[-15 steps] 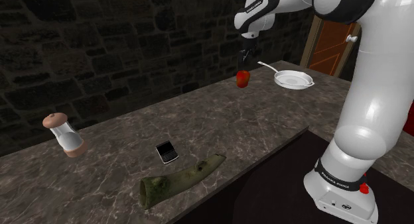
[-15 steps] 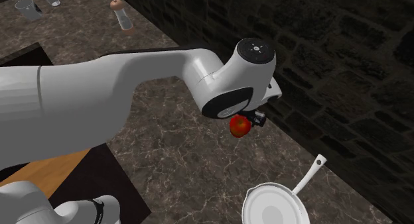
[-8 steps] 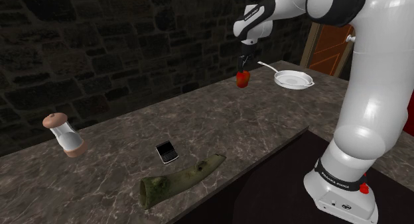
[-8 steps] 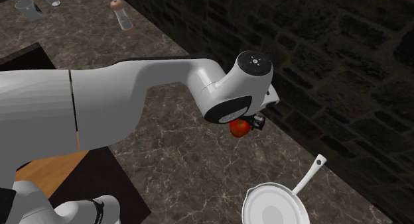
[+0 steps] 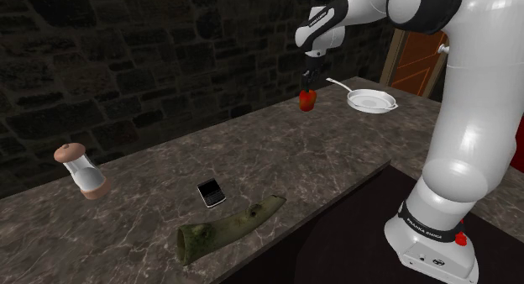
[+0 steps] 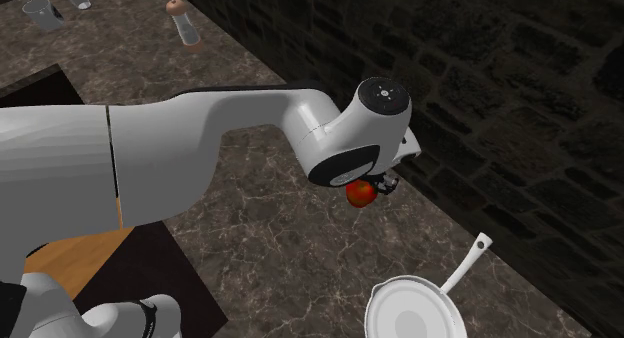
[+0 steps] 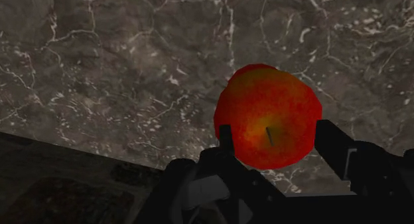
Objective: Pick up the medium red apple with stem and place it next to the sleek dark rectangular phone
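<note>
So far I have the red apple (image 5: pixel 307 99) between the gripper's fingers, still resting on the marble counter (image 5: pixel 336 148); carrying it beside the far-off black phone (image 5: pixel 212 192) is left.

Second exterior view: apple (image 6: pixel 360 194) half behind the wrist (image 6: pixel 350 146), pan (image 6: pixel 415 311) partly beyond the bottom edge.
</note>
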